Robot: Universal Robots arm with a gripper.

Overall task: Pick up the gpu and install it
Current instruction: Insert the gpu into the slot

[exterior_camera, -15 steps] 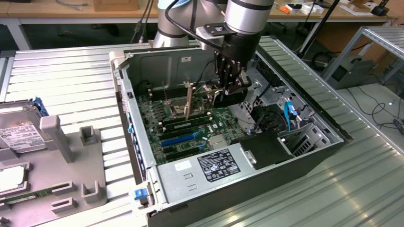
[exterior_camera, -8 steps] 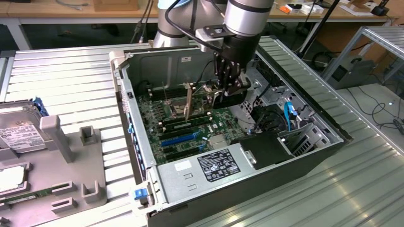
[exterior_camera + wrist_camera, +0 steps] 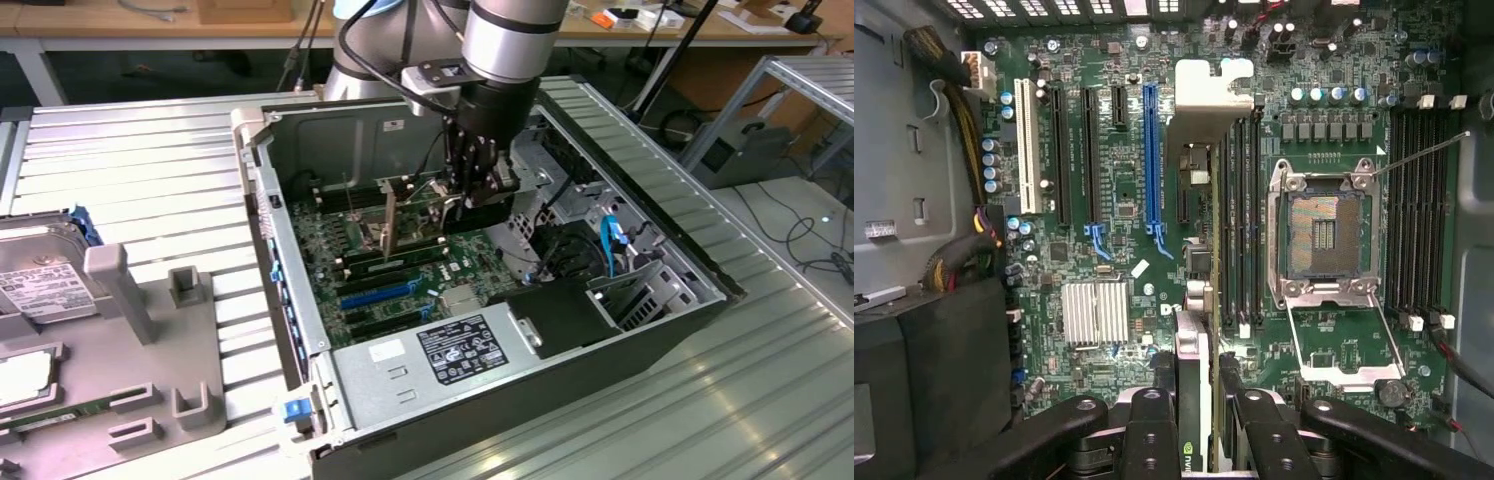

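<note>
Open computer case (image 3: 694, 265) at table centre; motherboard (image 3: 400, 255) inside; gpu (image 3: 1195, 200) upright above it; parts tray (image 3: 120, 370) at 9 o'clock.

Exterior view looks down at the motherboard (image 3: 400, 255); wrist view hangs close above it.

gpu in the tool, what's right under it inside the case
The gpu hangs edge-on, gripped by the tool, above the motherboard. Beside its line lie the blue slot and black memory slots. The card itself covers the board strip directly beneath it.

Gpu (image 3: 1196, 300) held edge-on, upright, above motherboard, silver bracket forward.
</note>
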